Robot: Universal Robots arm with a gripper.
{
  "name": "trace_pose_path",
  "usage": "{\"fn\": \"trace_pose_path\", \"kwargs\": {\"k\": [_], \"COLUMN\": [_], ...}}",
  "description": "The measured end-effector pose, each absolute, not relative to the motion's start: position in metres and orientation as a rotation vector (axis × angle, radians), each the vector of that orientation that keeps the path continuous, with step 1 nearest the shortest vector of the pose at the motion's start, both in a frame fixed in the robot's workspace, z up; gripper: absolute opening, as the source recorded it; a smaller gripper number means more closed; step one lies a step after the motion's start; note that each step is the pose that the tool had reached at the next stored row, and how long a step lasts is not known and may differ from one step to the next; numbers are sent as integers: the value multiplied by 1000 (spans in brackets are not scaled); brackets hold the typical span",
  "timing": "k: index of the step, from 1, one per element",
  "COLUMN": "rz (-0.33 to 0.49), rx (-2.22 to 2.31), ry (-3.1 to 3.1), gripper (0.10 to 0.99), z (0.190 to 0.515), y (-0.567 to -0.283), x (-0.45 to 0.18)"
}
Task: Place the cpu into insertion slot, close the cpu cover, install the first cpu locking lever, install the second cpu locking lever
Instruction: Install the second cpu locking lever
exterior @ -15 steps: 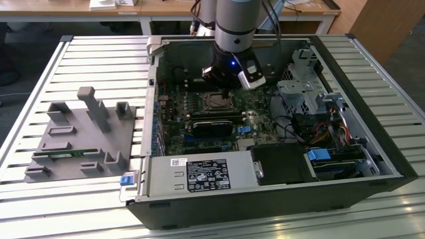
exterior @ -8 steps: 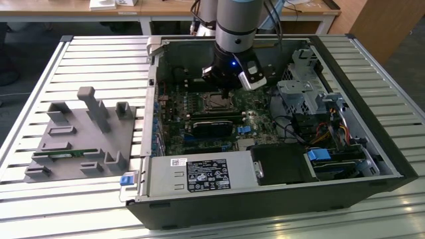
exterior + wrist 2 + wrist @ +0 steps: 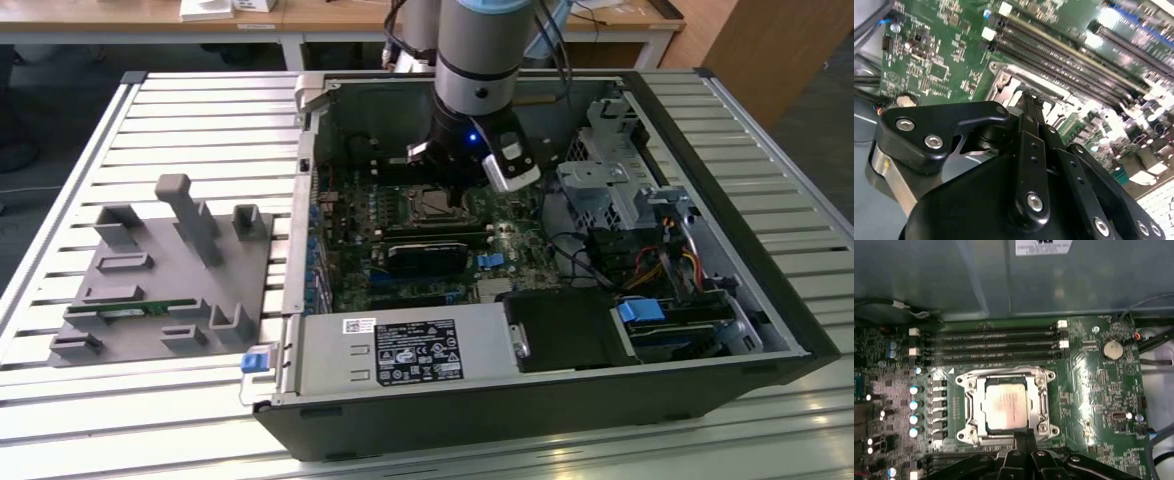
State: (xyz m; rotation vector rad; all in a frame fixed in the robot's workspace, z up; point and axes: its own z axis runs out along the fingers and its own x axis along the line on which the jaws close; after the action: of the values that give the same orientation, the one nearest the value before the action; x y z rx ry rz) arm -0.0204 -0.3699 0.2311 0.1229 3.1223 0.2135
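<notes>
Open black computer case (image 3: 747, 300) on a slatted table (image 3: 174, 110), green motherboard (image 3: 1104, 390) inside, grey fixture tray (image 3: 147, 290) lying beside it at the exterior view's left. Silvery cpu cover (image 3: 1041, 400), a hinged frame, lies flat around the cpu (image 3: 1005, 405), a dull beige-silver square seated in the socket just beside the memory slots (image 3: 989, 342). Gripper (image 3: 1023, 437), black, fingers (image 3: 1030, 112) pressed together, tip at the cover's edge.

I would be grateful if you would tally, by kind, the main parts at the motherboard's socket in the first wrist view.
Small square chip with dull silver-beige top, the cpu: 1
Silvery metal frame plate, the cpu cover: 1
Round silver coin battery: 1
Black gripper: 1
Total: 4
</notes>
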Motion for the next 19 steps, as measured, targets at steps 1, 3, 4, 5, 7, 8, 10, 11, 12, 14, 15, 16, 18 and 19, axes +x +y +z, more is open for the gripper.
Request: {"fn": "trace_pose_path", "kwargs": {"k": [1,3,4,5,7,8,10,11,12,14,15,16,18,19], "rz": [214,214,214,214,214,214,214,214,214,214,216,218,222,224], "rx": [123,123,123,123,123,123,123,123,123,123,124,123,123,123], "ry": [3122,3123,3123,3124,3125,3125,3125,3125,3125,3125,3125,3125,3124,3124], "gripper": [106,106,106,106,106,106,106,106,106,106,106,106,106,106], "z": [231,231,231,231,231,231,231,231,231,231,231,231,231,231], "y": [-371,-374,-375,-375,-377,-377,-380,-381,-382,-384,-385,-386,-386,-386], "x": [-20,-20,-20,-20,-19,-19,-19,-19,-19,-19,-20,-22,-29,-34]}}
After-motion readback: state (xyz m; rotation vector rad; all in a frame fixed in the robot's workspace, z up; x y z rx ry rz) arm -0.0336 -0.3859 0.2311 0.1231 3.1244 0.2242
